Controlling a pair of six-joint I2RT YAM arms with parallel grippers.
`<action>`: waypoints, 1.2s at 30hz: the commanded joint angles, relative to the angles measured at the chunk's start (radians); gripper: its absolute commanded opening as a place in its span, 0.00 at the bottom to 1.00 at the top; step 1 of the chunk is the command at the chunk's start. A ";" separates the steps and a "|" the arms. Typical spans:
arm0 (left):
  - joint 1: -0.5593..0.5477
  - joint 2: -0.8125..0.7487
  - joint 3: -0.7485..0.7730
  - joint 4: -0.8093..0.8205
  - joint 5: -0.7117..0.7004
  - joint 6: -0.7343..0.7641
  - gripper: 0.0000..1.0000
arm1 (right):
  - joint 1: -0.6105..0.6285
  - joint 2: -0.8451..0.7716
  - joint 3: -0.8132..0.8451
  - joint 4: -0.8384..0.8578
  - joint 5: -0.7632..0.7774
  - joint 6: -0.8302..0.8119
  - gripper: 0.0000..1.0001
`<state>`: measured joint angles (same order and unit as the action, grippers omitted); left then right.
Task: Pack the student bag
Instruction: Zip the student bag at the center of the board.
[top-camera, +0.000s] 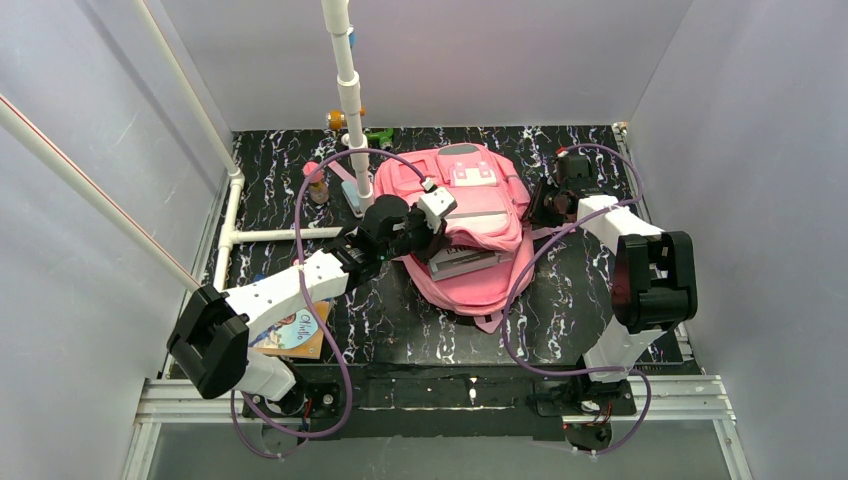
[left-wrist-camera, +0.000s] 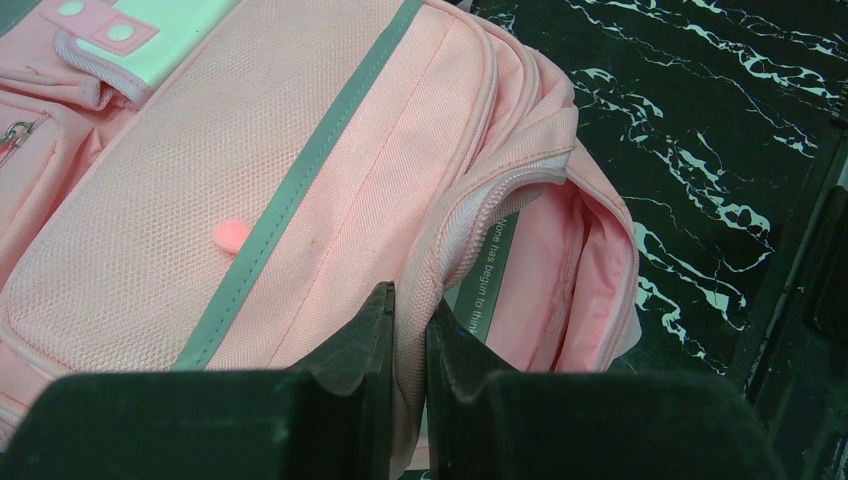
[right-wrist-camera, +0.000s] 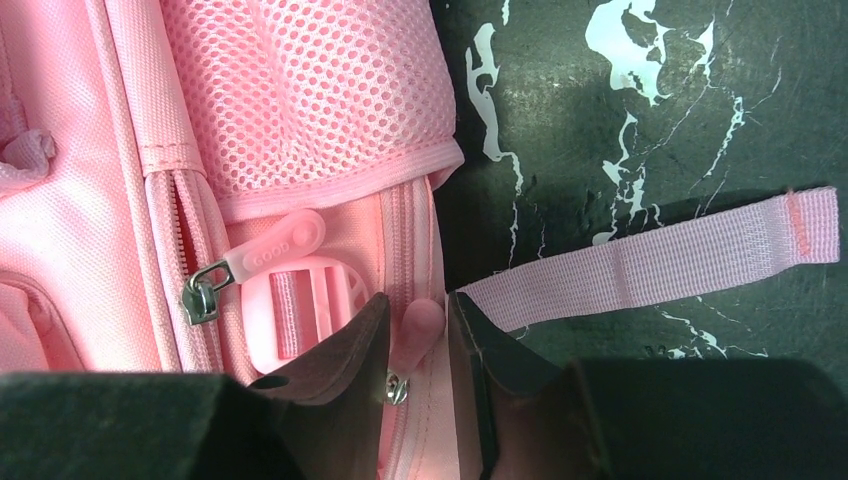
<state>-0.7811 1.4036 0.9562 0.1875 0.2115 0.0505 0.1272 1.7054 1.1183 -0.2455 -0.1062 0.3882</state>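
**Top external view: pink bag lies flat mid-bench, left gripper closed on it**

The student bag (top-camera: 478, 205) lies front-up in the middle of the bench (top-camera: 400, 320), a little to the right of centre. Its long axis runs near to far. The end with the white patch (top-camera: 470, 172) points to the far wall, and the open mouth points to the near edge. A grey and white printed item (top-camera: 465, 262) shows inside that mouth, under the raised front panel. In the left wrist view a grey stripe (left-wrist-camera: 300, 180) runs along the front panel, and the zip edge curls over the pink lining.

The left gripper (top-camera: 430, 238) sits at the bag's left side by the mouth. Its jaws are narrow and pinch the fabric of the zip edge (left-wrist-camera: 410, 310).

The right gripper (top-camera: 553, 200) is at the bag's right side, toward the far end. In the right wrist view its jaws (right-wrist-camera: 418, 320) are part open around a pink zip pull (right-wrist-camera: 417, 325), just beside a pink buckle (right-wrist-camera: 300, 300). A loose pink strap (right-wrist-camera: 650, 260) lies on the bench to the right of it.

A book (top-camera: 295, 330) lies at the near left, partly under the left arm. A small pink-capped object (top-camera: 317, 185) stands at the far left, near a white pipe (top-camera: 345, 70).
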 joint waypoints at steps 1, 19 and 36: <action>0.000 -0.040 -0.012 -0.005 0.010 -0.032 0.00 | 0.015 -0.046 0.049 -0.019 0.024 -0.019 0.34; 0.000 -0.033 -0.011 -0.005 0.025 -0.041 0.00 | 0.048 -0.061 0.075 -0.064 0.096 -0.052 0.29; 0.054 0.031 0.020 -0.006 -0.017 -0.245 0.00 | 0.067 -0.268 -0.038 -0.089 0.100 0.012 0.01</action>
<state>-0.7643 1.4086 0.9562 0.1905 0.2005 -0.0601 0.1970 1.5723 1.1427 -0.3508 0.0433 0.3641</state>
